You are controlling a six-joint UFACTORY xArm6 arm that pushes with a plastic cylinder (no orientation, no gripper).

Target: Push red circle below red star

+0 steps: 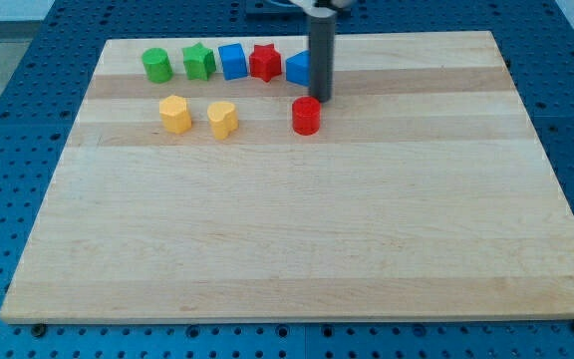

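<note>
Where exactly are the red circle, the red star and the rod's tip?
red circle point(307, 116), camera view, middle of its top face.
red star point(264, 62), camera view, centre of its top.
my tip point(321, 101), camera view, rod's very lower end, just above-right of the circle.

Nothing here can be read. The wooden board point(297, 229) carries no letters, numbers or signs, and the coloured blocks on it are plain on every face that shows. The dark rod and the blue perforated table point(8, 120) around the board likewise show no label or brand.
</note>
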